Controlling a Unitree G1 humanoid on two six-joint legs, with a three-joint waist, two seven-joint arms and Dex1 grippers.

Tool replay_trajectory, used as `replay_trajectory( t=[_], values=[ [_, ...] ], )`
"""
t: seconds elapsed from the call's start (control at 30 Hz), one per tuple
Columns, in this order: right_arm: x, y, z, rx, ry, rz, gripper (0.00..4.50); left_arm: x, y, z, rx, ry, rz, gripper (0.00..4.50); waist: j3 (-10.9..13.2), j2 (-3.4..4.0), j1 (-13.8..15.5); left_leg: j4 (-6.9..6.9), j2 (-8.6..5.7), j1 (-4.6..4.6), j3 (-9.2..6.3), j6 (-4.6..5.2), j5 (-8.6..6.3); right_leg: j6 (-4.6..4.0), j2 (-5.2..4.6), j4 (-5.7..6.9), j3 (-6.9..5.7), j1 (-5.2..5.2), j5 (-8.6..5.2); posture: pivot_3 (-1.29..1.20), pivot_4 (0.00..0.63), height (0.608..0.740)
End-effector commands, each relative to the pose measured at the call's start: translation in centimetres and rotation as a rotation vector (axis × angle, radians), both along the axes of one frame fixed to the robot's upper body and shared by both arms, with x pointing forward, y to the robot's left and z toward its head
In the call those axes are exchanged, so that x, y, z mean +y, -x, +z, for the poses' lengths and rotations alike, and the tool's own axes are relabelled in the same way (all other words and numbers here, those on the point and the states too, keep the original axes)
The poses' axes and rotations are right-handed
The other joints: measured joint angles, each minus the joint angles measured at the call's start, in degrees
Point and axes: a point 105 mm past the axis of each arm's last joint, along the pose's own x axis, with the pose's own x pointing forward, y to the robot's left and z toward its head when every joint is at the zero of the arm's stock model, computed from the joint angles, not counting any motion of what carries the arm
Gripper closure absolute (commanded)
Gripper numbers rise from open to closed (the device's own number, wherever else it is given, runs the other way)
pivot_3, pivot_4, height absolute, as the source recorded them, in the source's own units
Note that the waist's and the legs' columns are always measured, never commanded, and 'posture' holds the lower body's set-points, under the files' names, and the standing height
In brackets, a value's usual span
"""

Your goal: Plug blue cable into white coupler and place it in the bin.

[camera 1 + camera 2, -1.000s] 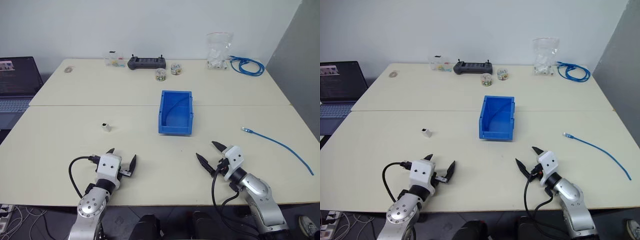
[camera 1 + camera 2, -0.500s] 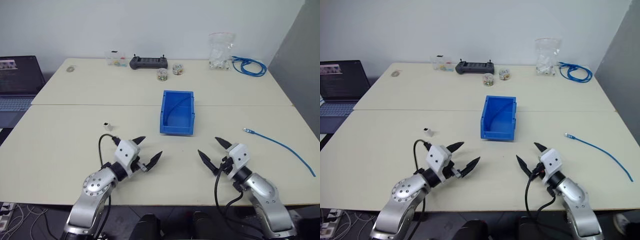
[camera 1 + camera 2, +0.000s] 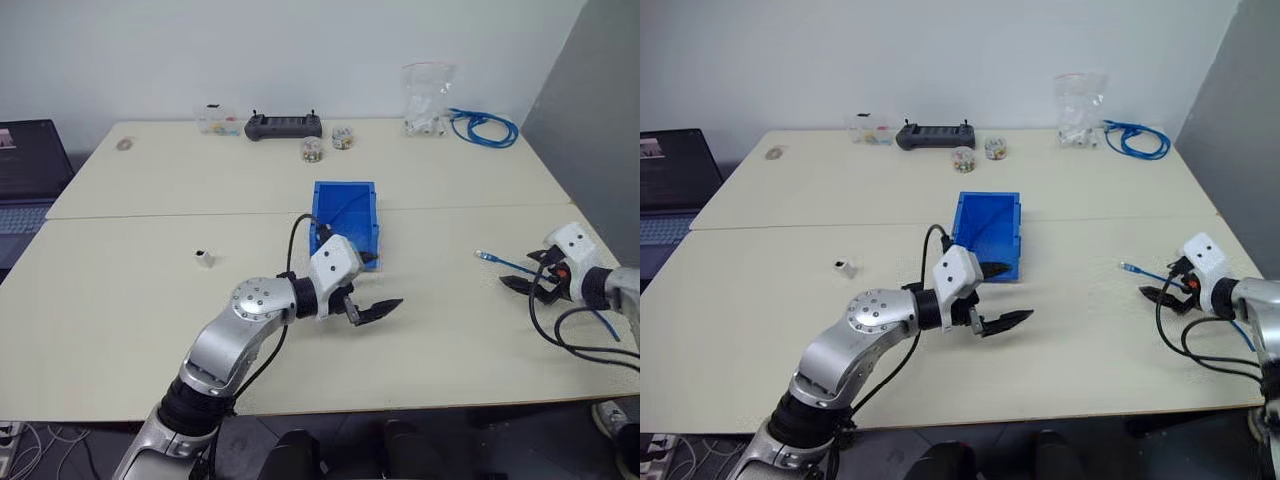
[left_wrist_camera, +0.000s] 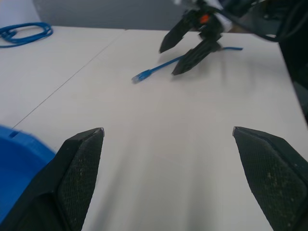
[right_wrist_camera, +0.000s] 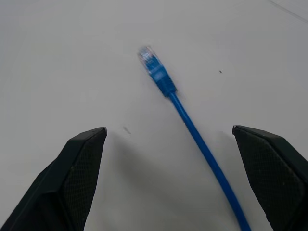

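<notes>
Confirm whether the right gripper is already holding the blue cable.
No. The right gripper is open, and the blue cable lies on the table between its spread fingers, untouched.

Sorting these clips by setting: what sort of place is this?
Probably a lab or office test bench: pale tables against a bare wall, a laptop at the left edge, a black handheld controller and a coiled blue cable bundle at the back.

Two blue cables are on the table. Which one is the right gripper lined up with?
The single loose blue cable lying near the table's right edge, its plug just ahead of the open right gripper. The coiled bundle sits at the far corner beside the clear bag.
</notes>
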Motion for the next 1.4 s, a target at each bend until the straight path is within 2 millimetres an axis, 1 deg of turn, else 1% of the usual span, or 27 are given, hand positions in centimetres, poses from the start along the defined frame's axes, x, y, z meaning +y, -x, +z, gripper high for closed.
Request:
replay_trajectory(
  t=[0.03, 0.13, 0.23, 0.27, 0.3, 0.37, 0.47, 0.57, 0.7, 0.73, 0.77, 0.83, 0.9, 0.97, 1.03, 1.1, 1.13, 1.17, 1.27, 1.3, 1.33, 1.37, 1.4],
  values=[
    [-0.3, -2.2, 1.3, 0.007, 0.038, -0.006, 0.05, -1.5, 0.8, 0.9, -0.019, 0.001, -0.088, 0.0, 0.02, 0.01, -0.07, 0.0, -0.01, 0.0, 0.14, 0.0, 0.01, 0.0, 0.0, -0.01, 0.01, -0.01, 0.0, 0.0, 0.15, 0.74],
    [0.3, -3.1, 1.0, 0.031, 0.027, -0.017, 0.05, -2.0, 0.8, 0.8, -0.024, -0.009, -0.105, 0.0, 0.02, 0.01, 0.23, -0.01, 0.11, -0.03, 0.2, -0.03, 0.02, 0.0, -0.01, -0.03, -0.01, -0.01, 0.0, 0.0, 0.15, 0.74],
    [0.6, -2.9, 0.1, 0.112, -0.007, -0.018, 0.05, -2.4, 1.0, 1.0, -0.024, -0.005, -0.114, 0.0, 0.02, 0.01, 0.57, 0.01, 0.32, -0.15, 0.44, -0.11, 0.06, -0.01, -0.04, -0.05, 0.0, -0.01, 0.01, 0.0, 0.15, 0.74],
    [0.6, -2.7, -0.2, 0.137, -0.005, -0.01, 0.43, -2.5, 1.0, 1.1, -0.022, -0.002, -0.115, 0.0, 0.02, 0.01, 0.67, 0.03, 0.35, -0.2, 0.47, -0.11, 0.06, -0.02, -0.05, -0.06, -0.04, 0.0, 0.01, 0.0, 0.15, 0.74],
    [0.6, -2.5, -0.5, 0.156, -0.001, -0.002, 0.58, -2.5, 1.0, 1.1, -0.021, 0.0, -0.117, 0.0, 0.02, 0.01, 0.67, 0.04, 0.35, -0.22, 0.48, -0.12, 0.07, -0.02, -0.06, -0.06, -0.03, -0.01, 0.01, 0.0, 0.15, 0.74],
    [0.5, -2.2, -0.7, 0.174, 0.006, 0.001, 1.07, -2.5, 1.1, 1.1, -0.019, -0.001, -0.118, 0.0, 0.02, 0.01, 0.66, 0.06, 0.36, -0.2, 0.54, -0.1, 0.06, -0.02, -0.06, -0.07, -0.01, -0.01, 0.02, 0.0, 0.15, 0.74],
    [0.4, -2.0, -0.7, 0.189, -0.014, 0.001, 1.92, -2.4, 1.1, 1.0, -0.016, -0.003, -0.117, 0.0, 0.02, 0.01, 0.65, 0.09, 0.36, -0.17, 0.53, -0.07, 0.04, -0.01, -0.07, -0.04, -0.01, 0.03, 0.02, 0.0, 0.15, 0.74],
    [0.4, -1.7, -0.7, 0.208, -0.028, 0.014, 2.54, -2.2, 1.0, 0.9, -0.015, -0.007, -0.115, 0.0, 0.02, 0.01, 0.56, 0.08, 0.39, -0.15, 0.52, -0.06, 0.04, -0.01, -0.05, -0.02, -0.01, 0.04, 0.02, 0.0, 0.15, 0.74],
    [0.6, -1.4, -0.6, 0.212, -0.06, 0.037, 3.48, -1.8, 0.7, 0.6, -0.007, -0.019, -0.111, 0.0, 0.02, 0.01, 0.53, 0.07, 0.41, -0.14, 0.53, -0.07, 0.04, -0.01, -0.04, -0.02, -0.02, 0.03, 0.02, 0.0, 0.15, 0.74],
    [0.7, -1.4, -0.5, 0.209, -0.067, 0.044, 3.78, -1.7, 0.7, 0.5, -0.004, -0.023, -0.111, 0.0, 0.02, 0.01, 0.53, 0.07, 0.41, -0.14, 0.52, -0.07, 0.04, -0.01, -0.04, -0.02, -0.02, 0.03, 0.02, 0.0, 0.15, 0.74],
    [0.9, -1.4, -0.4, 0.203, -0.074, 0.057, 3.96, -1.5, 0.7, 0.4, -0.002, -0.029, -0.109, 0.0, 0.02, 0.01, 0.52, 0.07, 0.41, -0.14, 0.52, -0.07, 0.04, -0.01, -0.03, -0.02, -0.03, 0.03, 0.02, 0.0, 0.15, 0.74],
    [1.2, -1.4, 0.0, 0.187, -0.077, 0.092, 4.49, -0.8, 0.7, 0.0, 0.005, -0.051, -0.106, 0.0, 0.02, 0.01, 0.49, 0.07, 0.42, -0.14, 0.52, -0.07, 0.04, -0.01, -0.03, -0.01, -0.02, 0.03, 0.02, 0.0, 0.15, 0.74],
    [1.3, -1.1, 0.0, 0.188, -0.051, 0.136, 4.49, -0.1, 0.7, -0.4, 0.007, -0.075, -0.106, 0.0, 0.02, 0.01, 0.36, 0.06, 0.44, -0.13, 0.53, -0.07, 0.04, -0.01, -0.02, -0.01, -0.02, 0.03, 0.02, 0.0, 0.15, 0.74],
    [1.7, -0.7, 0.0, 0.198, -0.027, 0.211, 4.49, 1.0, 0.9, -1.0, 0.021, -0.103, -0.099, 0.0, 0.01, 0.02, 0.32, 0.06, 0.45, -0.13, 0.53, -0.05, 0.03, -0.01, -0.01, 0.0, -0.02, 0.03, 0.02, 0.0, 0.15, 0.74],
    [3.1, 0.0, 0.3, 0.203, 0.016, 0.359, 4.49, 2.7, 1.2, -1.5, 0.045, -0.133, -0.079, 0.0, 0.01, 0.02, 0.17, 0.05, 0.46, -0.1, 0.56, -0.04, 0.02, -0.01, 0.0, 0.0, -0.02, 0.01, 0.02, 0.0, 0.15, 0.74],
    [5.4, 0.9, 1.0, 0.206, 0.032, 0.519, 4.49, 4.7, 1.5, -2.2, 0.07, -0.168, -0.046, 0.0, 0.02, 0.03, 0.04, 0.04, 0.51, -0.1, 0.57, -0.03, 0.01, -0.01, 0.03, 0.02, -0.02, -0.03, 0.02, 0.0, 0.15, 0.74],
    [6.1, 1.3, 1.2, 0.207, 0.035, 0.563, 4.49, 5.3, 1.7, -2.4, 0.076, -0.178, -0.036, 0.0, 0.02, 0.04, 0.01, 0.04, 0.55, -0.11, 0.57, -0.03, 0.01, -0.01, 0.05, 0.02, -0.01, -0.05, 0.02, 0.0, 0.15, 0.74],
    [7.6, 2.1, 1.5, 0.208, 0.04, 0.647, 4.49, 6.4, 1.8, -2.8, 0.084, -0.202, -0.013, 0.0, 0.04, 0.07, 0.09, 0.04, 0.59, -0.09, 0.56, -0.03, 0.0, -0.01, 0.07, 0.03, -0.03, -0.04, 0.02, 0.0, 0.15, 0.74],
    [13.3, 4.1, 1.6, 0.184, 0.044, 0.858, 4.49, 9.6, 2.2, -4.1, 0.093, -0.277, 0.068, 0.0, 0.04, 0.08, 0.12, 0.05, 0.59, -0.11, 0.47, -0.02, 0.0, -0.01, 0.07, 0.03, -0.05, -0.04, 0.02, 0.0, 0.15, 0.74],
    [15.0, 4.4, 1.5, 0.166, 0.041, 0.895, 4.49, 10.4, 2.2, -4.4, 0.094, -0.291, 0.093, 0.0, 0.03, 0.09, -0.08, 0.03, 0.63, -0.1, 0.48, -0.02, -0.01, -0.02, 0.08, 0.03, -0.06, -0.06, 0.02, 0.0, 0.15, 0.74],
    [16.1, 4.6, 1.4, 0.155, 0.039, 0.912, 4.49, 10.8, 2.3, -4.5, 0.094, -0.298, 0.106, 0.0, 0.04, 0.09, -0.18, -0.02, 0.7, -0.05, 0.47, -0.04, -0.02, -0.05, 0.12, 0.02, -0.07, -0.07, 0.01, 0.0, 0.15, 0.74],
    [18.1, 4.5, 1.3, 0.133, 0.021, 0.936, 4.49, 11.6, 2.4, -4.8, 0.1, -0.307, 0.131, 0.0, 0.05, 0.11, 0.08, -0.01, 0.74, -0.04, 0.45, -0.06, -0.04, -0.09, 0.19, 0.02, -0.08, -0.07, 0.03, 0.0, 0.15, 0.74],
    [19.4, 4.5, 1.2, 0.12, 0.007, 0.947, 4.49, 12.1, 2.5, -5.0, 0.104, -0.312, 0.147, 0.0, 0.05, 0.1, 0.24, 0.01, 0.71, -0.1, 0.37, -0.05, -0.03, -0.1, 0.19, 0.01, -0.12, -0.09, 0.03, 0.0, 0.15, 0.74]
  ],
)
